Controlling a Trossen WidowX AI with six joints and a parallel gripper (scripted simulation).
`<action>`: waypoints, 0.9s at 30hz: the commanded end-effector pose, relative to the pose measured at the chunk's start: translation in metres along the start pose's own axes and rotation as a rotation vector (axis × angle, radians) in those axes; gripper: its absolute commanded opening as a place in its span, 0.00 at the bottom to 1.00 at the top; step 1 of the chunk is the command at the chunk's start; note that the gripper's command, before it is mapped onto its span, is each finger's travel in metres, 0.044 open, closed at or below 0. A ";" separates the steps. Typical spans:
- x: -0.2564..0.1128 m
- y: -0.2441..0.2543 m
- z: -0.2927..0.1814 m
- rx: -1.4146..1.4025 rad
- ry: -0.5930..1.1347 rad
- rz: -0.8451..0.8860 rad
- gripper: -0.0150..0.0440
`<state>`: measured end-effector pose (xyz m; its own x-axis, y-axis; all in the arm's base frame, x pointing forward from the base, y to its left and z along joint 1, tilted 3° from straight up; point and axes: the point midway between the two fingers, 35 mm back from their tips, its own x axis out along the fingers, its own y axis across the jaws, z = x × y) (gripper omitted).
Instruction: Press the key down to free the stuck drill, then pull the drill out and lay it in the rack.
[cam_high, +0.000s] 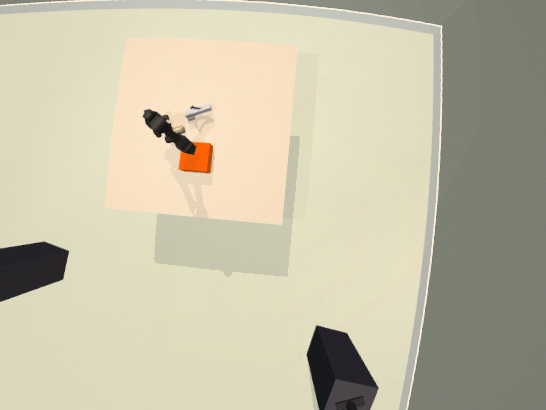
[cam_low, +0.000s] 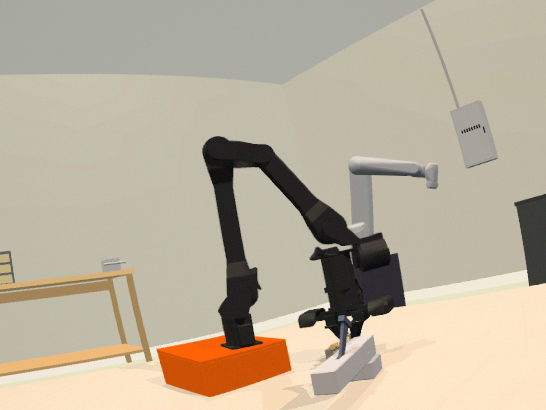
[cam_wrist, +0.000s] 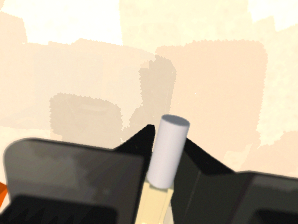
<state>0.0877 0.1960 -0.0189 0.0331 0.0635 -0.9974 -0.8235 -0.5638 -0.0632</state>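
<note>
My gripper (cam_wrist: 159, 132) (cam_low: 349, 338) is shut on a grey cylinder, which looks like the drill (cam_wrist: 168, 156). In the wrist view it stands between the fingertips, slightly tilted, with its round end showing. A tan piece (cam_wrist: 152, 206) (cam_high: 178, 129) (cam_low: 333, 346) meets its lower end; whether the drill still sits in it is unclear. The light grey rack (cam_high: 204, 111) (cam_low: 326, 382) lies beside the gripper, in front of it in the exterior view. A slim dark blue-grey bar (cam_low: 342, 338) stands up at the rack. I cannot tell which part is the key.
The orange base block (cam_high: 199, 161) (cam_low: 220, 371) carries my arm, near the rack. A wooden table (cam_low: 75, 281) stands at the left in the exterior view. A pale robot arm (cam_low: 361, 200) and a dark cabinet (cam_low: 534, 240) stand behind. Dark blocks show low in the top view.
</note>
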 end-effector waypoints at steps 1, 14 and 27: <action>0.000 0.000 0.000 0.000 0.002 0.003 0.34; 0.000 0.000 0.000 0.000 0.002 0.003 0.92; -0.053 0.003 0.000 0.003 0.025 -0.005 1.00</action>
<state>0.0838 0.1904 0.0200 0.0445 0.0417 -0.9981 -0.8234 -0.5642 -0.0603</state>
